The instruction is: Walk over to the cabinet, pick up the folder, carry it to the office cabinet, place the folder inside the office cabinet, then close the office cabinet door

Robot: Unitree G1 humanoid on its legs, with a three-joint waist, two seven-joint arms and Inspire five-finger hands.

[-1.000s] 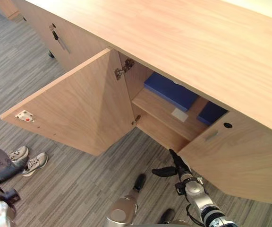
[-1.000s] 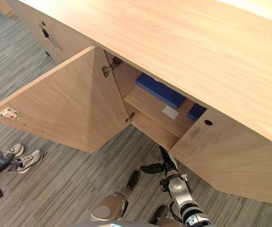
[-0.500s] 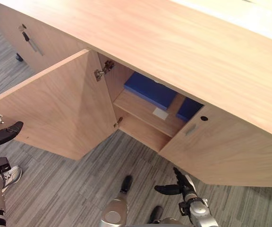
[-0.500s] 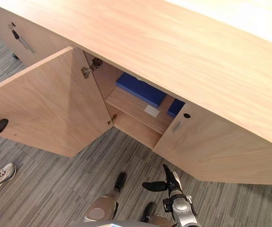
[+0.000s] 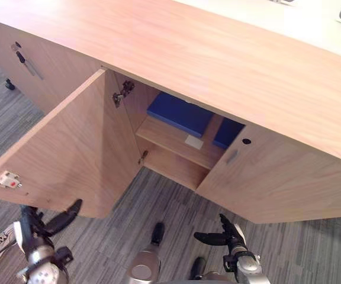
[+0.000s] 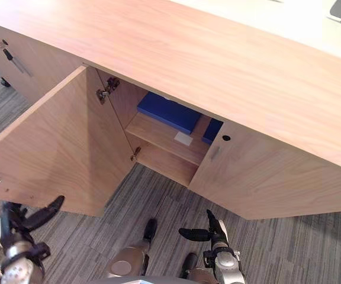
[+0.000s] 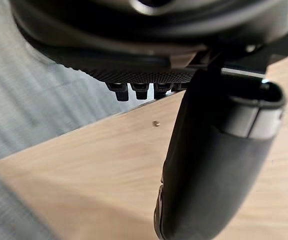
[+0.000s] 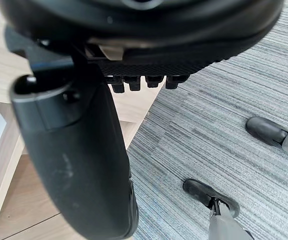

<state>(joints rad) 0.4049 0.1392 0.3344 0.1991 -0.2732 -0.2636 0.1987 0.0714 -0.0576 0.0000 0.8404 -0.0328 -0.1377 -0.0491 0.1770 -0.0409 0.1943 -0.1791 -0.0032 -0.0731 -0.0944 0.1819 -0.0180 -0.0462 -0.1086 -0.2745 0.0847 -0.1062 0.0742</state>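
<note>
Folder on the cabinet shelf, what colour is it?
The folder is dark blue, seen best in the left eye view.

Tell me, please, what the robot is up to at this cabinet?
The robot faces the office cabinet, whose left door stands open and right door is shut. A blue folder lies on the shelf inside. Neither hand holds anything: the left hand is open, low beside the left door's outer edge, and the right hand is open, low in front of the right door. The folder looks placed; closing the left door is not yet done.
</note>
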